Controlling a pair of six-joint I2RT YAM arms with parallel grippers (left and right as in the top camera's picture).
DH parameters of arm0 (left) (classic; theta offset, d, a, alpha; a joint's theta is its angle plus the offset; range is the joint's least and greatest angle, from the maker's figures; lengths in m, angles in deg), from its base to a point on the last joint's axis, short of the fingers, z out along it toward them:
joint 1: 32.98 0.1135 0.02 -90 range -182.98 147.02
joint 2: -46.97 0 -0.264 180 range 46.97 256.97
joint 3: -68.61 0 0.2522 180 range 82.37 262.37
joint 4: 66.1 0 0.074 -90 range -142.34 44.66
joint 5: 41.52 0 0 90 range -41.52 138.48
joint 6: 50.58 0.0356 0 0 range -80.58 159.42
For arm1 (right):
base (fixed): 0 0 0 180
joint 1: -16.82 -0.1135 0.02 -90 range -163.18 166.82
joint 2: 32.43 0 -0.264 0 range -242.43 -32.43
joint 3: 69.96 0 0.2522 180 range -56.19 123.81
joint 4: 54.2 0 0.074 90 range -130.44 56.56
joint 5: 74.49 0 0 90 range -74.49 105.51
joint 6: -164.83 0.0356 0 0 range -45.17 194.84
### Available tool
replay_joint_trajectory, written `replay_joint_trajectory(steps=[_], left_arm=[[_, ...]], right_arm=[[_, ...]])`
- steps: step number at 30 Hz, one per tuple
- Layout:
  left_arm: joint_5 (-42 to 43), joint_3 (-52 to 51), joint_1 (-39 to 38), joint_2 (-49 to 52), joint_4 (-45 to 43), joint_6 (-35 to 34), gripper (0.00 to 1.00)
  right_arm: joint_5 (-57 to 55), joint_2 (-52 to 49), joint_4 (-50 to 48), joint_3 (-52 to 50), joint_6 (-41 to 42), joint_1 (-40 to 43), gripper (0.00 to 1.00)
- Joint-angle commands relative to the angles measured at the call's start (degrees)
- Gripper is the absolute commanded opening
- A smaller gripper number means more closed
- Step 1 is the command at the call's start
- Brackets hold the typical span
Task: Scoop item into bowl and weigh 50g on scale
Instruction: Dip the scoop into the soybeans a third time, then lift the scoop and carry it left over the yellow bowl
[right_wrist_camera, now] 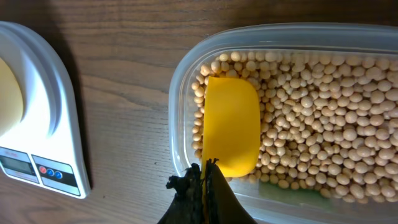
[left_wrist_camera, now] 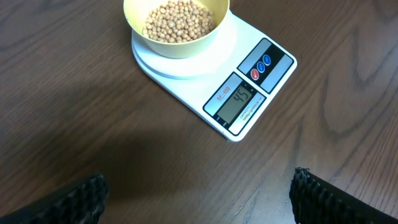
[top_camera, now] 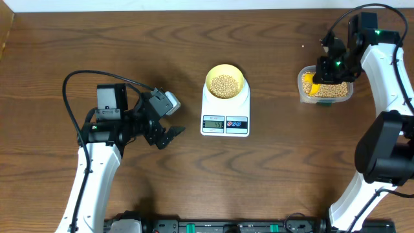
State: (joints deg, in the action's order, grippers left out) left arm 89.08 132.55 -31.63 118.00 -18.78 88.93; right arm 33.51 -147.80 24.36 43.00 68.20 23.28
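The beans [right_wrist_camera: 323,112] are found in two places: a heap in the bowl [top_camera: 209,76], which is set on the scale [top_camera: 225,111], and a deep layer in the tub [right_wrist_camera: 180,93] well to the right. A reading that looks like 45 is shown on the display [left_wrist_camera: 239,102], so only a small top-up is judged to be needed. The right gripper [right_wrist_camera: 205,169] is seen shut on the handle of the scoop [right_wrist_camera: 230,124], whose blade is laid on the beans in the tub with none seen on it. The left gripper [top_camera: 171,136] is held wide open and empty over the counter [top_camera: 129,39], left of the scale

The beans are expected to be light, hard, smooth and quick to roll, so a level scoop and a slow tilt over the bowl are called for. The handle is judged the right place to hold the scoop. The bowl is likely light and easily nudged. The counter is flat, dark wood grain, and ample free room is seen between tub and scale for the carry
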Motion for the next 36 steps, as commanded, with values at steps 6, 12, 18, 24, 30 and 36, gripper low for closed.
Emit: replay_joint_trajectory(steps=[6,12,18,24,30,36], left_arm=[[0.94,-0.35,0.24,-0.61,0.02,-0.04,0.95],[0.94,-0.35,0.24,-0.61,0.02,-0.04,0.95],[0.94,-0.35,0.24,-0.61,0.02,-0.07,0.95],[0.94,-0.35,0.24,-0.61,0.02,-0.04,0.95],[0.94,-0.35,0.24,-0.61,0.02,-0.04,0.95],[0.94,-0.37,0.24,-0.61,0.02,-0.07,0.95]], right_arm=[[4.09,0.31,0.55,2.14,1.90,3.82,0.01],[7.17,0.31,2.34,4.07,1.88,8.35,0.01],[20.65,0.31,2.47,4.07,0.07,13.29,0.01],[27.96,0.31,2.51,4.07,-1.38,14.47,0.01],[33.55,0.31,2.54,4.04,-2.03,13.38,0.01],[34.05,0.31,1.73,4.04,-1.95,7.87,0.01]])
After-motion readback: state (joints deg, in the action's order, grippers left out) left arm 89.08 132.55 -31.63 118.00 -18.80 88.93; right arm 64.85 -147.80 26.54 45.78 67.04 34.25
